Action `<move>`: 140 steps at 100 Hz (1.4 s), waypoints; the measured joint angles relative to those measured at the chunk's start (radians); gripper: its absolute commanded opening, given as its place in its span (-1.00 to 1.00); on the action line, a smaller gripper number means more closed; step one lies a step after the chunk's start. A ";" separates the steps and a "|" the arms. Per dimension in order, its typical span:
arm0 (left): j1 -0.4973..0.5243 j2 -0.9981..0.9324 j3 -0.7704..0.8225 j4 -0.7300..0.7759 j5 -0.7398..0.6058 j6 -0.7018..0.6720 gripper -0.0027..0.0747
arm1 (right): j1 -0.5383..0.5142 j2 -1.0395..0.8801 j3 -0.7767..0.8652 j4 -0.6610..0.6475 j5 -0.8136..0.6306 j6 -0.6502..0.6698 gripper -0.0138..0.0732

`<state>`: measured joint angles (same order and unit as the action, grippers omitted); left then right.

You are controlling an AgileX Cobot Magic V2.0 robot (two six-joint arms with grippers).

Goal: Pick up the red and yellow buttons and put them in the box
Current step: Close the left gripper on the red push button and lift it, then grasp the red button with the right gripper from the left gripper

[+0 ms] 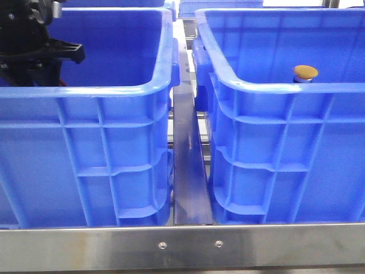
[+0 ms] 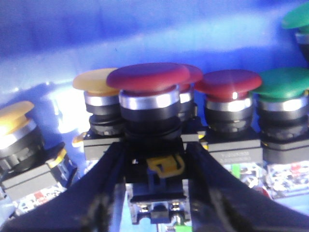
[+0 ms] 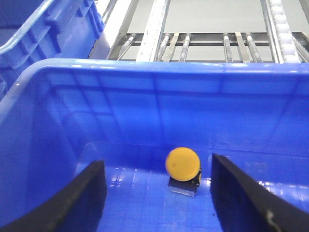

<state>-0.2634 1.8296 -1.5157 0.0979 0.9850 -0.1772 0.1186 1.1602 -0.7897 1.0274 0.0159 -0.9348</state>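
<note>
One yellow button (image 3: 182, 164) already lies in the right crate (image 1: 285, 88) under the wide-open right gripper (image 3: 157, 193), while the left gripper (image 2: 155, 159), down in the left crate (image 1: 85, 91), straddles a red button (image 2: 147, 79), grip uncertain

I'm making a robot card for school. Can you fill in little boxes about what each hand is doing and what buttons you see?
left hand: in the left crate, fingers on either side of a red button
right hand: open, above the yellow button
right crate: one yellow button on its floor
left crate buttons: red, yellow and green, close together
red button gripped: cannot tell
</note>
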 measured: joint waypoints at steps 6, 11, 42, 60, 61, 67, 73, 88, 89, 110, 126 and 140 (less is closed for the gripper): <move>-0.007 -0.033 0.000 0.000 0.000 0.000 -0.66 | 0.000 0.000 0.000 0.000 0.000 0.000 0.44; -0.020 -0.066 0.000 0.000 0.000 0.000 -0.66 | 0.000 0.000 0.000 0.000 0.000 0.000 0.44; -0.115 -0.252 0.000 -0.144 0.000 0.154 -0.66 | 0.000 0.000 0.000 0.000 0.000 0.000 0.44; -0.180 -0.276 0.000 -0.391 -0.014 0.395 -0.66 | 0.000 0.000 0.000 0.000 0.002 0.000 0.44; -0.183 -0.276 0.000 -0.407 -0.014 0.413 -0.66 | 0.000 0.000 0.000 0.000 0.002 0.000 0.44; -0.218 -0.276 0.000 -0.459 -0.014 0.475 -0.66 | 0.000 0.000 0.000 0.000 0.002 0.000 0.44; -0.249 -0.276 0.000 -0.492 -0.017 0.520 -0.66 | 0.000 0.000 0.000 0.000 0.002 0.000 0.44; -0.314 -0.276 0.000 -0.515 -0.019 0.562 -0.66 | 0.000 0.000 0.000 0.000 0.002 -0.002 0.44; -0.315 -0.276 0.000 -0.515 -0.019 0.563 -0.66 | 0.000 0.000 0.000 0.000 0.002 -0.002 0.44; -0.327 -0.264 0.000 -0.515 -0.021 0.568 -0.66 | 0.000 0.000 -0.008 0.000 0.050 -0.002 0.44; -0.327 -0.264 0.000 -0.515 -0.023 0.569 -0.66 | 0.000 0.005 -0.088 0.063 0.250 0.003 0.44; -0.327 -0.264 0.000 -0.515 -0.025 0.569 -0.66 | 0.000 0.038 -0.166 0.187 0.441 0.043 0.44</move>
<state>-0.5900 1.5659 -1.5157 -0.4176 0.9600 0.3922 0.1186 1.1987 -0.9557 1.2148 0.4564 -0.8914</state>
